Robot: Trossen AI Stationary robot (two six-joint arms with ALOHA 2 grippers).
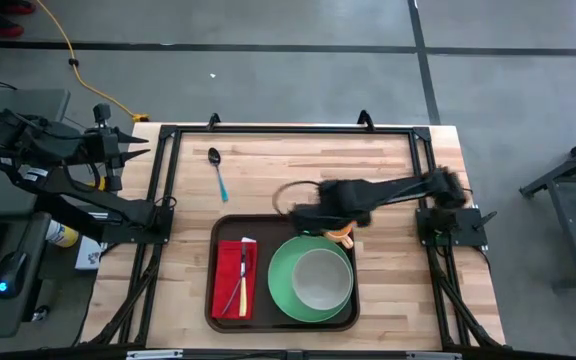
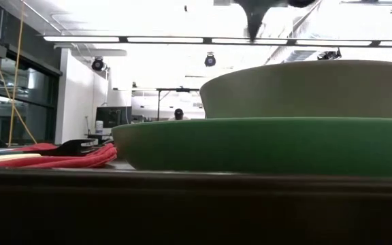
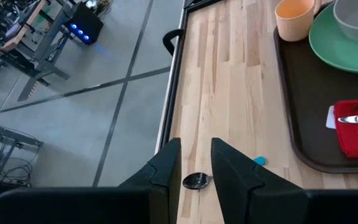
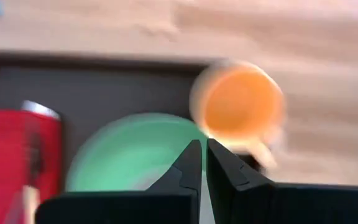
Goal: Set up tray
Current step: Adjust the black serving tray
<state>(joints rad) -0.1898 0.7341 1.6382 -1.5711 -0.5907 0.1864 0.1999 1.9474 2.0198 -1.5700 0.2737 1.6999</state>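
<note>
Right pincer (image 4: 202,163), clenched on nothing, hangs blurred over the tray (image 1: 230,226), its arm half hiding the orange cup (image 4: 241,106); left pincer (image 3: 196,163) waits parted off-counter.

A large dark brown rectangular plastic tray (image 1: 211,300) is sitting on the wooden table (image 1: 388,170), carrying a red napkin (image 1: 230,262) and a green plate (image 1: 280,290) with a pale bowl (image 1: 320,280). The right gripper (image 1: 303,215), blurred, is hovering apparently over the tray's far rim.
</note>
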